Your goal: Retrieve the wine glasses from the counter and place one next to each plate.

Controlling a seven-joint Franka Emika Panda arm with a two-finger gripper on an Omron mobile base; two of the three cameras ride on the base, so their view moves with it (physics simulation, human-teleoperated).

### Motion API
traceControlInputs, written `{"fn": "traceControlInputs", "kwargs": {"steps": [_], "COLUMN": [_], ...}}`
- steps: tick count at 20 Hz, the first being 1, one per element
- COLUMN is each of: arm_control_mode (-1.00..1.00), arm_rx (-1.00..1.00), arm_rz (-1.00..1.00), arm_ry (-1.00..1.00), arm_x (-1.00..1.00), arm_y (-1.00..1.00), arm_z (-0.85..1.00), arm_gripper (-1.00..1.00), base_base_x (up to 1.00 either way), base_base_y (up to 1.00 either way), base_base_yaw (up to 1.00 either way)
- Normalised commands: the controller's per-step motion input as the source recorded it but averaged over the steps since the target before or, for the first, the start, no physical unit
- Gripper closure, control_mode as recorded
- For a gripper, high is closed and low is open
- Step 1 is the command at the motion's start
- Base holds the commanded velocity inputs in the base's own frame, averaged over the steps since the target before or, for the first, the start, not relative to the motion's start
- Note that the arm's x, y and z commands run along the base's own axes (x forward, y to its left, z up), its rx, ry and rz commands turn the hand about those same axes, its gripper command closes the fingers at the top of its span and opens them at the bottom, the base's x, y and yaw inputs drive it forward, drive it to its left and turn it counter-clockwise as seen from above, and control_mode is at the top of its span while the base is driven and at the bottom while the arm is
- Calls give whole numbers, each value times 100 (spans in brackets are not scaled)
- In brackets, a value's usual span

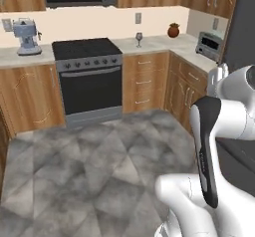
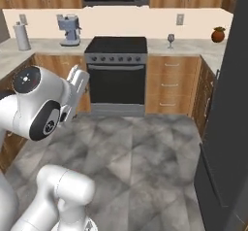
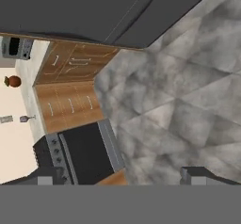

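Note:
One wine glass (image 1: 139, 38) stands upright on the beige counter (image 1: 159, 44), just right of the stove, against the back wall. The right base view has the same wine glass (image 2: 170, 40) on the counter (image 2: 193, 47), and the hand view has it as a tiny wine glass (image 3: 26, 118) far away. My gripper (image 3: 120, 178) hovers high over the grey floor in mid-kitchen, far from the glass. Its fingertips (image 3: 196, 175) stand wide apart, open, with nothing between them. The plates are out of view.
A black stove (image 1: 88, 69) sits mid-counter, with a coffee machine (image 1: 27, 36) to its left. A brown vase (image 1: 173, 30) and a toaster (image 1: 209, 44) occupy the corner at right. A dark fridge (image 2: 225, 118) flanks the right side, and a paper-towel roll (image 2: 22, 36) stands at the left.

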Motion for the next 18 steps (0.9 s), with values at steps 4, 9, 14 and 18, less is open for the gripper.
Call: {"fn": "traceControlInputs", "kwargs": {"steps": [4, 9, 14, 18], "arm_control_mode": [100, 100, 100, 100], "arm_rx": [0, 0, 0, 0], "arm_rz": [0, 0, 0, 0], "arm_ry": [0, 0, 0, 0], "arm_x": [0, 0, 0, 0], "arm_y": [0, 0, 0, 0], "arm_z": [0, 0, 0, 0], "arm_gripper": [-100, -100, -100, -100], "base_base_x": [100, 100, 100, 100], "base_base_y": [-29, -32, -42, -52], "base_base_yaw": [5, 4, 2, 0]}}
